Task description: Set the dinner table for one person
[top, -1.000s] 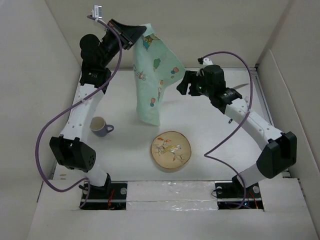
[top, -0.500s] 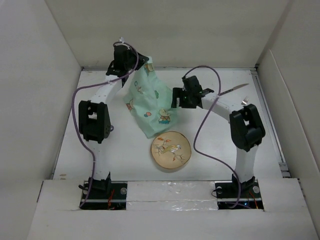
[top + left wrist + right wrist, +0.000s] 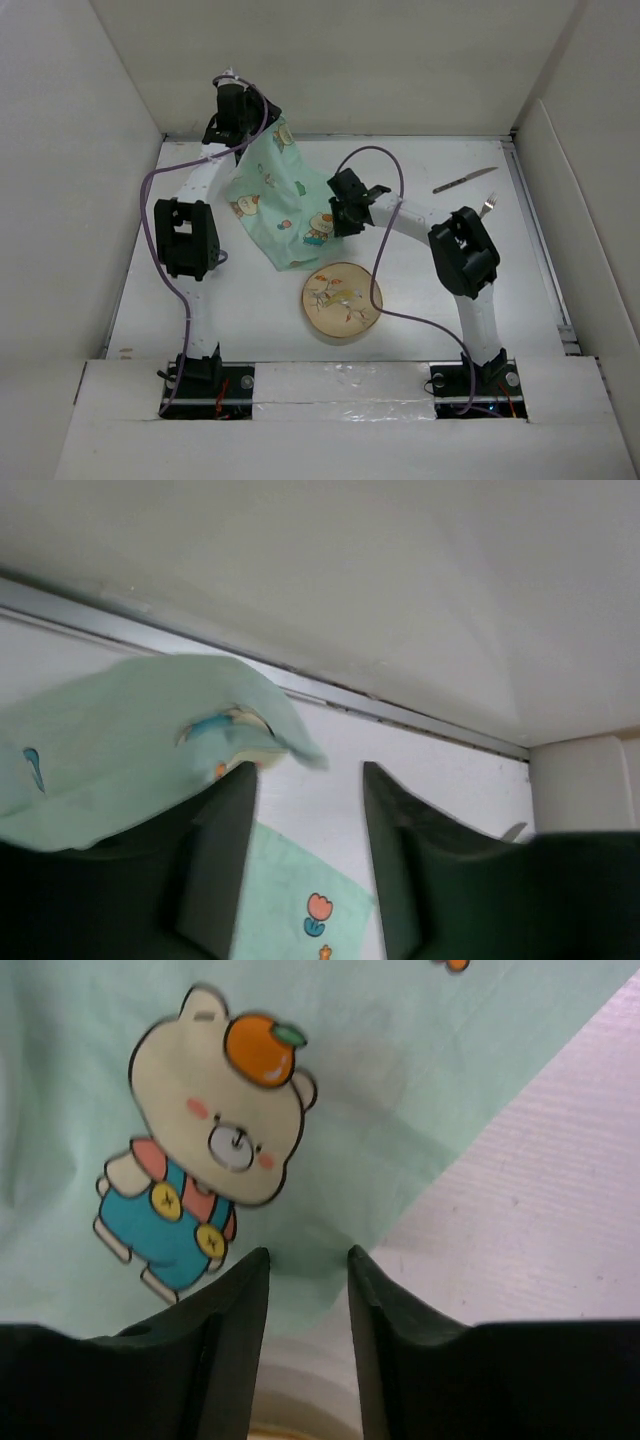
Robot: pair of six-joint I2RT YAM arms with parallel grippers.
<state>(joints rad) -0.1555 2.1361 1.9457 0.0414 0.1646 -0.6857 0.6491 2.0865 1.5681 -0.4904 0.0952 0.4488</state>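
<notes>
Spreading the mint-green cloth mat (image 3: pixel 272 200) looks like the step you are on, and it is not flat yet.

Your left pincer (image 3: pixel 305 775) stands spread. A folded corner of the mat droops over the tip of one finger, and nothing lies in the gap. Your right pincer (image 3: pixel 308 1260) is narrowed but parted, with the mat's edge right at its tips. Some fabric shows in the gap.

The dinner table (image 3: pixel 430 270) lies beneath both pincers. The mat sits on it between them, bunched up towards the left one.

What could go wrong:
- Pulling the left pincer back while that corner hangs on its finger would likely drag the corner along. That would fold the mat over itself.
- Closing the right pincer where it stands may catch only the very hem. A thin hold like that would probably slip once you tug.
- The plate (image 3: pixel 343 300) sits just under and behind the right pincer, close to the mat's near corner. I cannot tell whether the two touch. A low sweep could shove the plate or ride the cloth onto its rim.
- The knife (image 3: pixel 463 180) and fork (image 3: pixel 489 205) lie well off to the right pincer's outer side. They are safe for now, though a wide elbow swing could knock them.
</notes>
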